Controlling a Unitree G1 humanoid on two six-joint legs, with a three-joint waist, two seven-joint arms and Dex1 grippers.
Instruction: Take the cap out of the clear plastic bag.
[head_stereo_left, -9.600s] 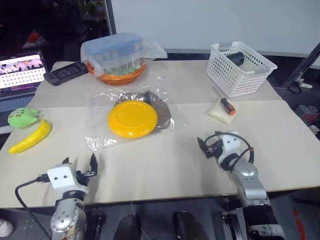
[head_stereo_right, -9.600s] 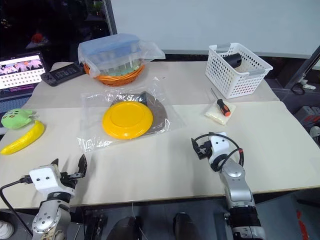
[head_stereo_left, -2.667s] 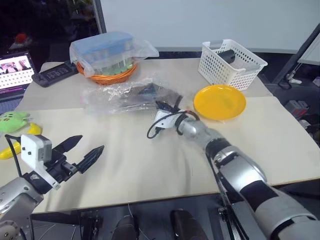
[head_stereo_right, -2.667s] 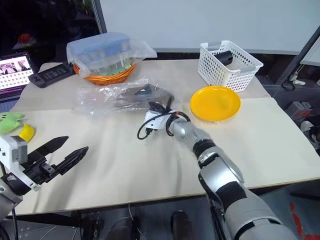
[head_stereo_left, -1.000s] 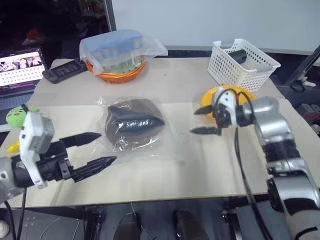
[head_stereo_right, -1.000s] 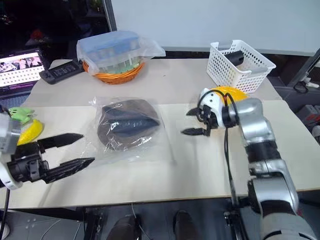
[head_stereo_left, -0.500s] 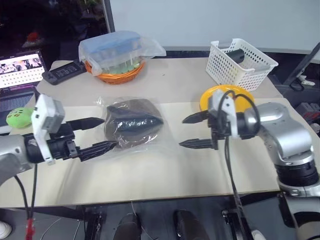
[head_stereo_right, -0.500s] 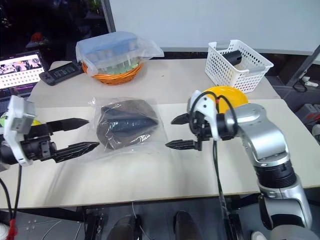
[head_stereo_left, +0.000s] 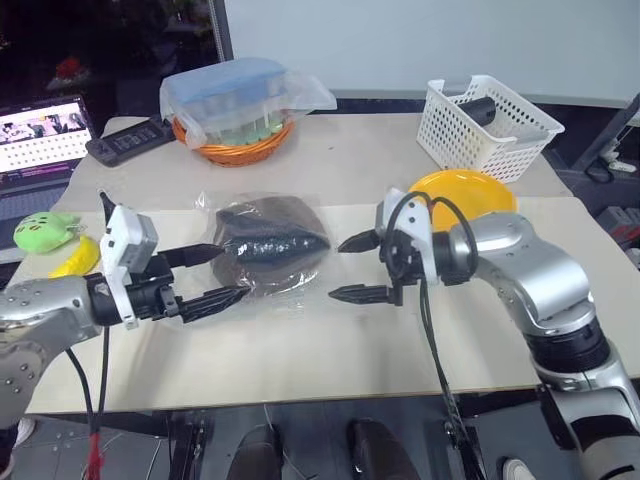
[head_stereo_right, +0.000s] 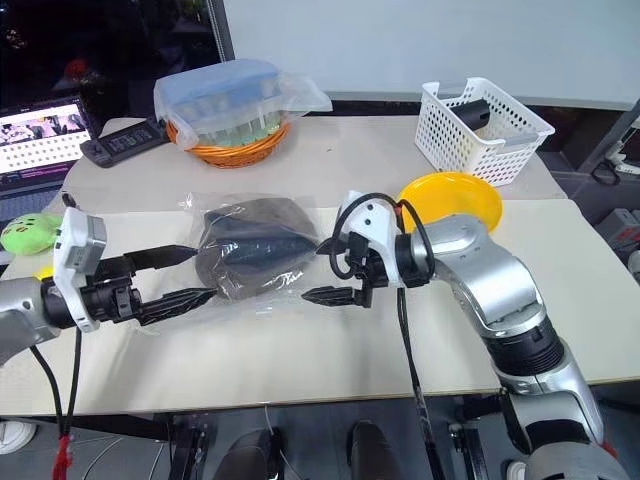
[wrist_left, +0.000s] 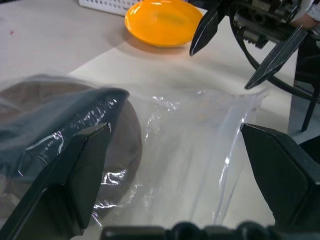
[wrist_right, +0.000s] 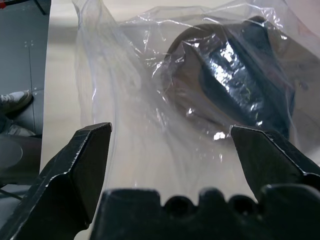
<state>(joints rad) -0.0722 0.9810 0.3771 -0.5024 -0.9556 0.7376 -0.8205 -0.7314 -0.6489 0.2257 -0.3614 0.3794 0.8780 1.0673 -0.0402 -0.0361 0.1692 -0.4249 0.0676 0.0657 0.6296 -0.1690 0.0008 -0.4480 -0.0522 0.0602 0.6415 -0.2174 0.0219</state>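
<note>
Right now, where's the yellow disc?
In the left eye view, the yellow disc lies on the table's right side, just in front of the white basket, behind the right arm.

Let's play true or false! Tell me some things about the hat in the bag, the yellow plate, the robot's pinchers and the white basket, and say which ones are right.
1. The cap is inside the clear plastic bag. True.
2. The left gripper is squeezing the cap. False: its fingers are spread open beside the bag and hold nothing.
3. The right gripper is open, on the other side of the bag from the left one. True.
4. The yellow disc lies on top of the bag. False: it lies on the table, apart from the bag, near the white basket.
5. The white basket is upside down. False: it stands upright with a dark thing inside.
</note>
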